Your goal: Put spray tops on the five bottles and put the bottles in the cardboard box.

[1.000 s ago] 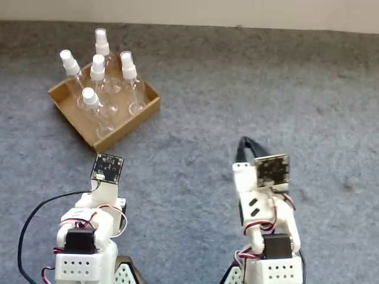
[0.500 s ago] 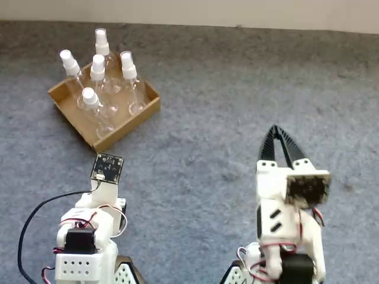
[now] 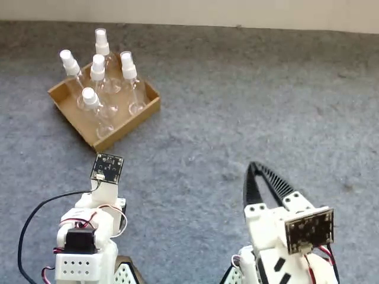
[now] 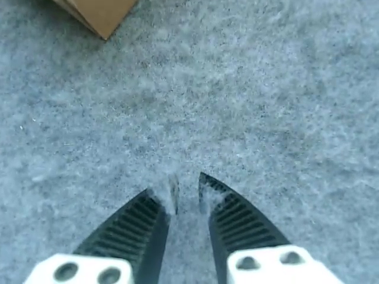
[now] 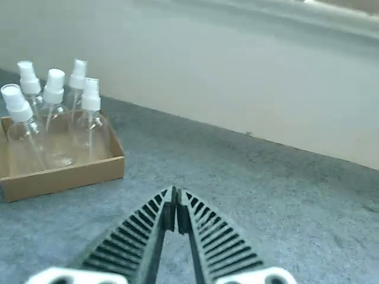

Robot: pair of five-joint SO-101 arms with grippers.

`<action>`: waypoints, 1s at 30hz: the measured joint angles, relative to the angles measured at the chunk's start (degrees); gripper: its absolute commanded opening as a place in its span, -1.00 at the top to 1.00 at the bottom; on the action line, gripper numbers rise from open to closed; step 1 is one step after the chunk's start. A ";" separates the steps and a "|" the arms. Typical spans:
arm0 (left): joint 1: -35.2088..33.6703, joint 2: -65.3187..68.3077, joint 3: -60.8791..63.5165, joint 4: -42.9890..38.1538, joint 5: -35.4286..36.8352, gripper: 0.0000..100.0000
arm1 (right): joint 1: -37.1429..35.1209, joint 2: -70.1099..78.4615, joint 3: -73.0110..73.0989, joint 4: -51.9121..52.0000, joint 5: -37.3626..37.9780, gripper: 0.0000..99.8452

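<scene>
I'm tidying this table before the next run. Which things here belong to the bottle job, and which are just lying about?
Job:
- five bottles, each with a spray top, standing in the box
- left gripper, fingers slightly apart
- right gripper, fingers shut

Just there:
- carpet
- wall
- cable

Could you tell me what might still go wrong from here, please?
1. The five bottles stand upright, close together in the shallow cardboard box; a bump could topple them.
2. The left gripper hangs near the box's corner, so a careless swing might shove it.
3. I cannot tell whether every spray top is fully seated.
</scene>
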 measured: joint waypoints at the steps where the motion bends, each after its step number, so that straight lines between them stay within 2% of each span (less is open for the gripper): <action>1: 0.00 0.00 0.00 0.00 0.00 0.99 | -0.35 0.00 -0.88 0.70 0.00 0.99; 4: 0.00 0.00 0.00 0.00 0.00 0.99 | 0.18 0.00 -3.96 1.14 0.00 0.99; 9: 0.00 0.00 0.00 0.00 0.00 0.99 | 5.63 0.00 -10.81 4.13 0.00 0.99; 15: 0.00 0.00 0.00 0.00 0.00 0.99 | 6.51 0.00 -12.75 9.32 0.00 0.99; 21: 0.00 0.00 0.00 0.00 0.00 0.99 | 6.68 0.00 -0.18 6.86 0.00 0.99; 30: 0.00 0.00 0.00 0.00 0.00 0.99 | 6.86 0.09 23.12 -5.71 0.00 0.99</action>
